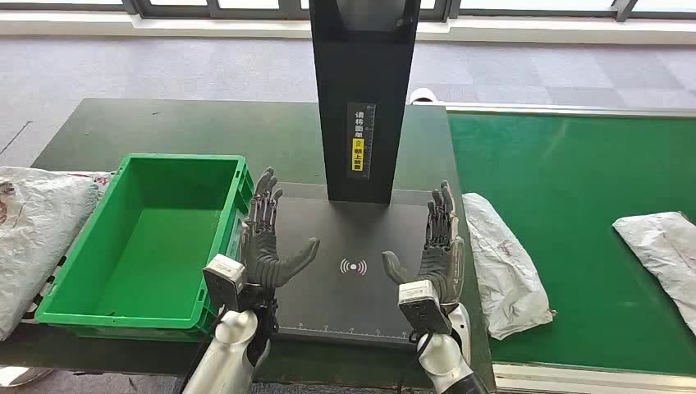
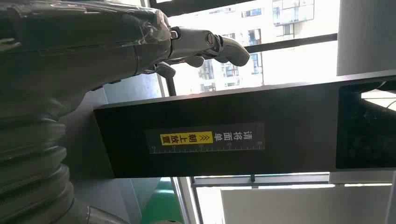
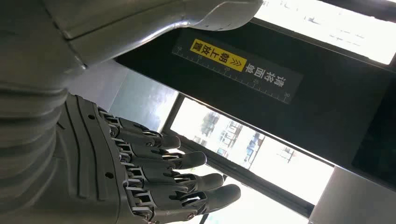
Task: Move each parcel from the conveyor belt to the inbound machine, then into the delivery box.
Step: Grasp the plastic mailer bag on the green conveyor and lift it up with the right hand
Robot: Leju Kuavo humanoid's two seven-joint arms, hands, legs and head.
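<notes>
While both silver arms hover over the flat black inbound machine base (image 1: pixel 353 271), left hand (image 1: pixel 267 242) and right hand (image 1: pixel 439 246) are spread, holding nothing | crumpled white plastic parcel (image 1: pixel 502 263) at green conveyor belt's (image 1: pixel 574 189) near-left edge (another (image 1: pixel 665 254) right) | green plastic delivery box (image 1: pixel 148 246) at desk's left.

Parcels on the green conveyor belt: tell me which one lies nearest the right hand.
The long white parcel at the belt's left edge, just beside the right hand. The other parcel lies far off toward the right.
</notes>
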